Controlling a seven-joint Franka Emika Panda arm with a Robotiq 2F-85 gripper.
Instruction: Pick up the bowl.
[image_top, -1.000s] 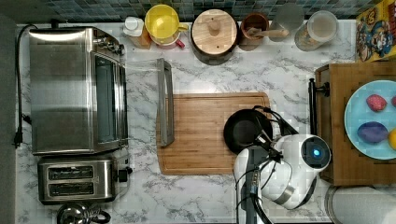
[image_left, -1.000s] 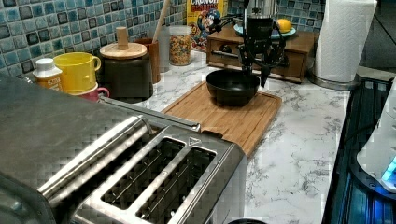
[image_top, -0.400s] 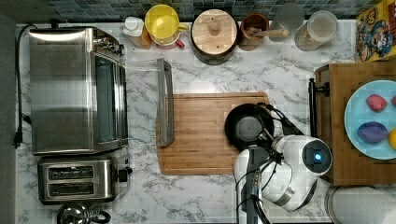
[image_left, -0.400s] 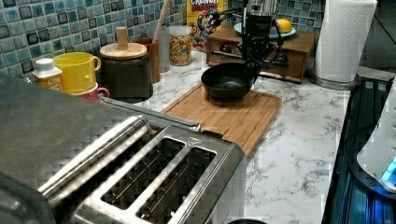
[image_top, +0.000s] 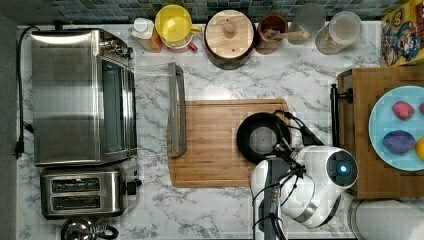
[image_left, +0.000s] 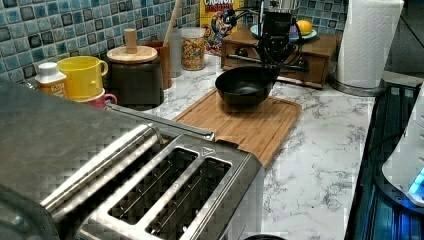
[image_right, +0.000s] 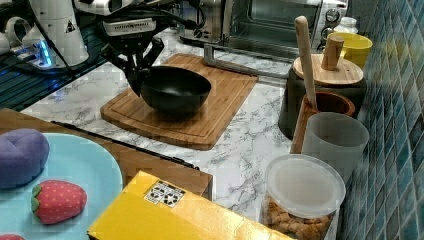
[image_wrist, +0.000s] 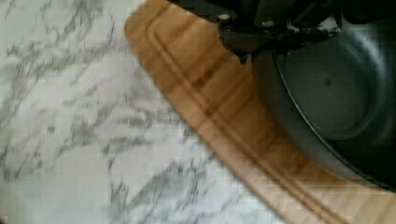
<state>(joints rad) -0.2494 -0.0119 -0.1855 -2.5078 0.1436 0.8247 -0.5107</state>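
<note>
Clamping the gripper (image_right: 136, 82) on the near rim of the bowl (image_right: 175, 90), hanging tilted just above the cutting board (image_right: 220, 100) at the right view's left. Risking a slip: gripping one thin glossy edge, letting the bowl's weight pivot it loose.

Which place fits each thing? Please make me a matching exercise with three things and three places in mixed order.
Things:
1. bowl
2. yellow cup
3. strawberry

Places:
A. on the light blue plate
B. at the tiled wall, beside the wooden lid
C. above the cutting board, rim held by the gripper

Pairs: 1-C, 2-B, 3-A.
</note>
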